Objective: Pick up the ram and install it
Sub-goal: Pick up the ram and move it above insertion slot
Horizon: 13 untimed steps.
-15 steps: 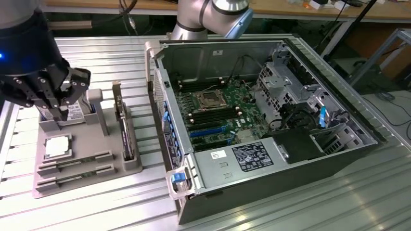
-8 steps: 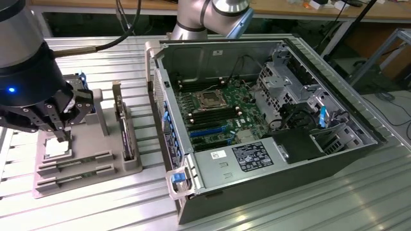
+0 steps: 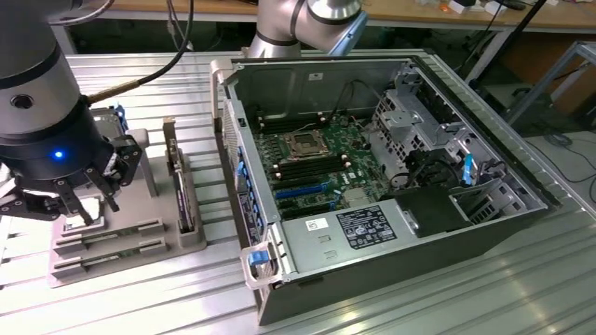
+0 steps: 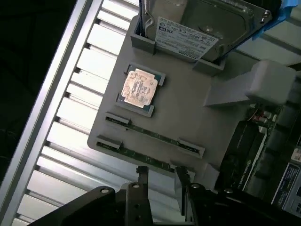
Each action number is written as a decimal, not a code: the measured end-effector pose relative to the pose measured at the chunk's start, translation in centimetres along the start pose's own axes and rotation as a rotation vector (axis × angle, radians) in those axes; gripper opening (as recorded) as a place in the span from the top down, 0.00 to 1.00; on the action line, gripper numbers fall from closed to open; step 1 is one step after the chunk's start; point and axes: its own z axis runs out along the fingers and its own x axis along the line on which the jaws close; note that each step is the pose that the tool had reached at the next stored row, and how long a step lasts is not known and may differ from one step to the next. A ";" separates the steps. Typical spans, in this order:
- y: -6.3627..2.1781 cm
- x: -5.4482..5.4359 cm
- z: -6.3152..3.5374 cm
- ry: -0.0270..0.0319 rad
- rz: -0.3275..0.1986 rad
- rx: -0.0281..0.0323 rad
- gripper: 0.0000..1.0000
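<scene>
Two slim dark-green ram sticks stand on edge in slots of a grey holder block: one ram stick further in, the other ram stick closer to the block's edge. My gripper is open and hovers well above the block, its fingers spread roughly along the outer stick's length and nothing between them. In the exterior view the gripper hangs over the holder block at the exterior view's left, above the ram slots.
The block also carries a square silver processor chip, a hard drive and a tall dark expansion card. An open computer case with its motherboard lies at the exterior view's right on a ribbed metal table.
</scene>
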 end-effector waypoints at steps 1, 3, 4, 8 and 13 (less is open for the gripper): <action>-0.01 0.0 0.26 0.0015 -0.034 -0.0007 0.64; -0.03 0.0 0.76 0.0044 -0.100 -0.0021 0.64; -0.04 0.0 0.99 0.0057 -0.130 -0.0027 0.64; -0.09 0.0 2.06 0.0117 -0.269 -0.0056 0.64; -0.13 0.1 2.90 0.0168 -0.380 -0.0079 0.64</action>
